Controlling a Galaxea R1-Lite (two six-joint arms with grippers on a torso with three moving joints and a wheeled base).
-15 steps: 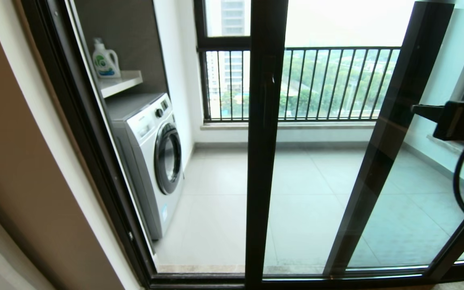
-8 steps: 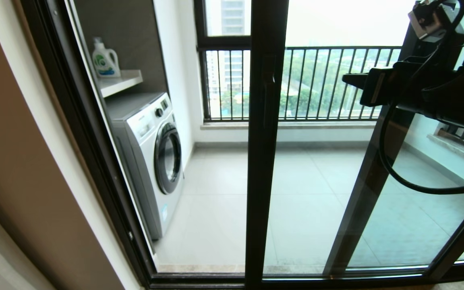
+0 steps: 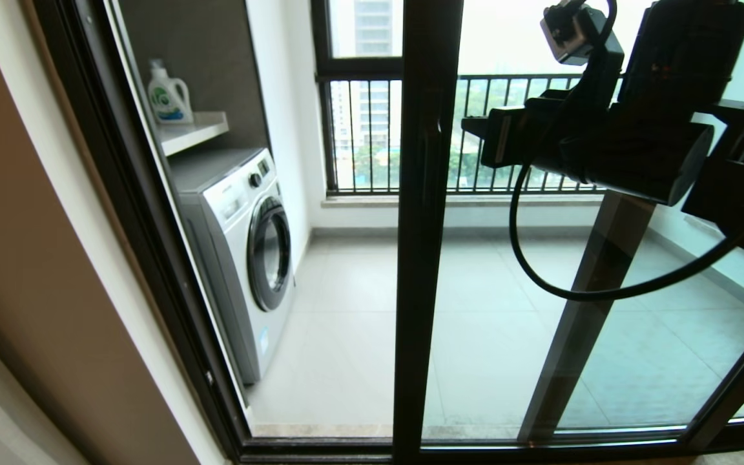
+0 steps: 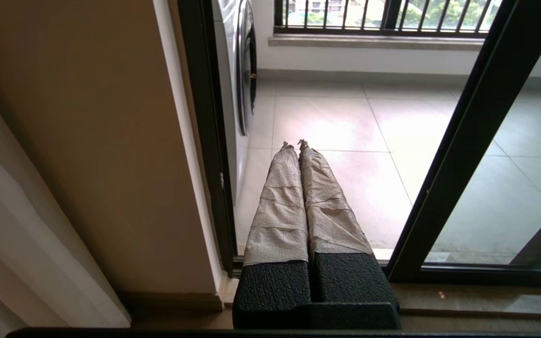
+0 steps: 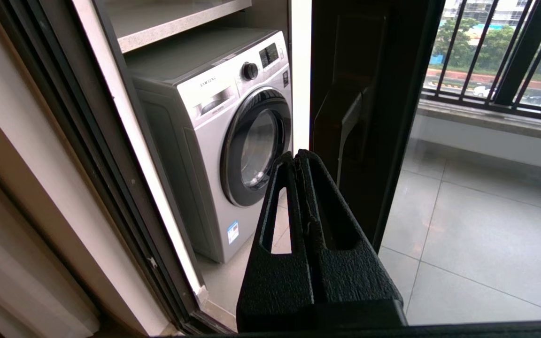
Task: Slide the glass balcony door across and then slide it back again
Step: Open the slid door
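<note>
Reaching toward the glass balcony door (image 3: 425, 213), the right gripper (image 5: 297, 157) hangs just short of its handle (image 5: 345, 122), fingers pressed together; pushing sideways against the upright suits best. The left gripper (image 4: 295, 144), also closed, idles in the air.

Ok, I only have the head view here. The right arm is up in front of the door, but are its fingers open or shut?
Observer: Shut. In the right wrist view, the right gripper has both fingers pressed together with nothing between them.
Operator: Where do they point?
Observer: At the door's dark upright, with the tips just beside the handle. I cannot tell whether they touch it.
Operator: And the left arm? It isn't in my view.
Observer: The left gripper is in the air before the open doorway, shut and holding nothing, its fingers wrapped in a crinkled covering.
</note>
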